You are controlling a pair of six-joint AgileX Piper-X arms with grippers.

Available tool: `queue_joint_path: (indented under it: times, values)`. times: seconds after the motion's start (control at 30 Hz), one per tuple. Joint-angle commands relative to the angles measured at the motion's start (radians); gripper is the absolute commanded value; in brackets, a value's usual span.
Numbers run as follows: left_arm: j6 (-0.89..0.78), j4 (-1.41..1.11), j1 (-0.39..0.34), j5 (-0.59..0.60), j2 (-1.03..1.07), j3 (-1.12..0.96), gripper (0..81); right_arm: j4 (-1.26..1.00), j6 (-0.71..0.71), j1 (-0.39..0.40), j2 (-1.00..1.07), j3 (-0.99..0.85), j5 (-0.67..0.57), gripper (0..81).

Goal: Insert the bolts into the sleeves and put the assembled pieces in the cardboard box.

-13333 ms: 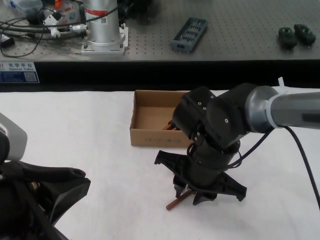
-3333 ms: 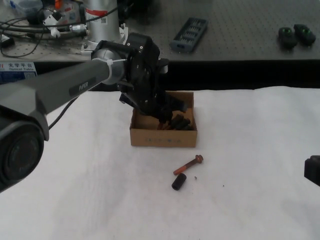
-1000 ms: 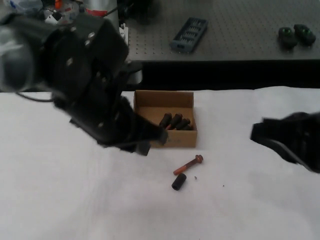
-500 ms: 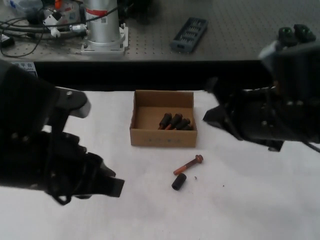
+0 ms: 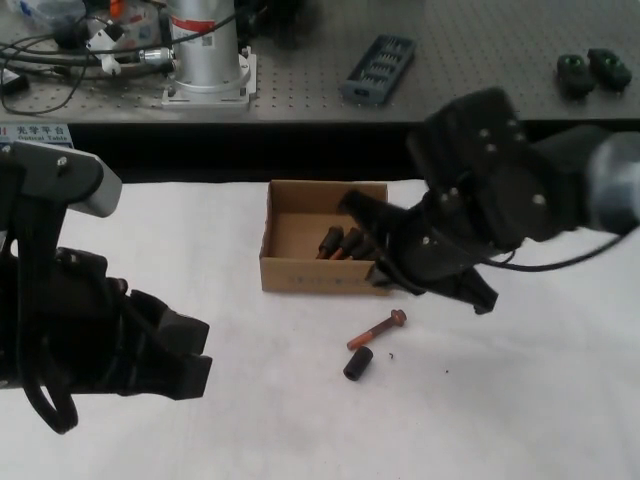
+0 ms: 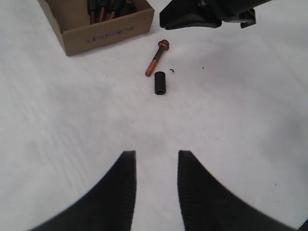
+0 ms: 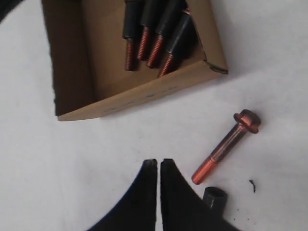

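A copper bolt (image 5: 378, 329) and a short black sleeve (image 5: 358, 362) lie apart on the white cloth, just in front of the cardboard box (image 5: 300, 272). Several assembled pieces (image 7: 154, 29) lie in the box's right half. My right gripper (image 7: 157, 162) is shut and empty, hovering over the cloth beside the bolt (image 7: 226, 146) and sleeve (image 7: 215, 197), in front of the box (image 7: 144, 98). My left gripper (image 6: 155, 156) is open and empty, well short of the sleeve (image 6: 159, 82) and bolt (image 6: 157, 57). The left arm (image 5: 90, 330) sits at the near left.
The right arm (image 5: 480, 210) hangs over the box's right front corner. Behind the cloth runs a perforated bench with a metal post (image 5: 205, 50), cables, a blue-grey rack (image 5: 378, 68) and two dark knobs (image 5: 593, 70). Bare cloth surrounds the bolt and sleeve.
The left arm has drawn back from the box to the near left. The right arm has swung in from the right to above the box's front corner. Bolt and sleeve have not moved.
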Motion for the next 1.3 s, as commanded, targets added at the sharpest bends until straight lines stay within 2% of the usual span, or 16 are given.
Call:
queue_joint_path:
  times: [0.0, 0.17, 0.23, 0.33, 0.37, 0.4, 0.53, 0.7, 0.93, 1.13, 1.27]
  values:
    - [0.015, 0.001, 0.000, -0.007, -0.006, -0.003, 22.0, 0.072, 0.002, -0.005, 0.049, -0.049, -0.027, 3.2]
    - [0.015, 0.001, 0.000, -0.007, -0.006, -0.003, 22.0, 0.094, 0.002, -0.005, 0.108, -0.055, -0.052, 1.8]
    - [0.015, 0.001, 0.000, -0.007, -0.006, -0.003, 22.0, 0.084, 0.002, -0.006, 0.123, -0.055, -0.052, 10.6]
    - [0.031, 0.001, 0.000, -0.007, -0.006, -0.003, 22.0, 0.067, 0.021, -0.007, 0.137, -0.055, -0.043, 32.9]
    - [0.037, 0.001, 0.000, -0.007, -0.006, -0.003, 22.0, 0.067, 0.040, -0.008, 0.140, -0.055, -0.039, 37.5]
    - [0.039, 0.001, 0.000, -0.007, -0.006, -0.003, 22.0, 0.067, 0.048, -0.008, 0.142, -0.055, -0.039, 38.2]
    - [0.039, 0.001, 0.000, -0.007, -0.006, -0.003, 22.0, 0.037, 0.048, -0.012, 0.143, -0.055, -0.025, 31.6]
    - [0.039, 0.001, 0.000, -0.007, -0.006, -0.003, 22.0, -0.006, 0.103, -0.040, 0.146, -0.055, -0.025, 31.3]
    - [0.039, 0.001, 0.000, -0.007, -0.006, -0.003, 22.0, 0.008, 0.104, -0.086, 0.146, -0.055, -0.043, 31.3]
    - [0.038, 0.001, 0.000, -0.011, -0.006, -0.003, 22.0, 0.015, 0.104, -0.087, 0.158, -0.055, -0.072, 25.5]
    - [0.038, 0.001, 0.000, -0.011, -0.006, -0.003, 22.0, 0.015, 0.104, -0.084, 0.190, -0.055, -0.123, 25.3]
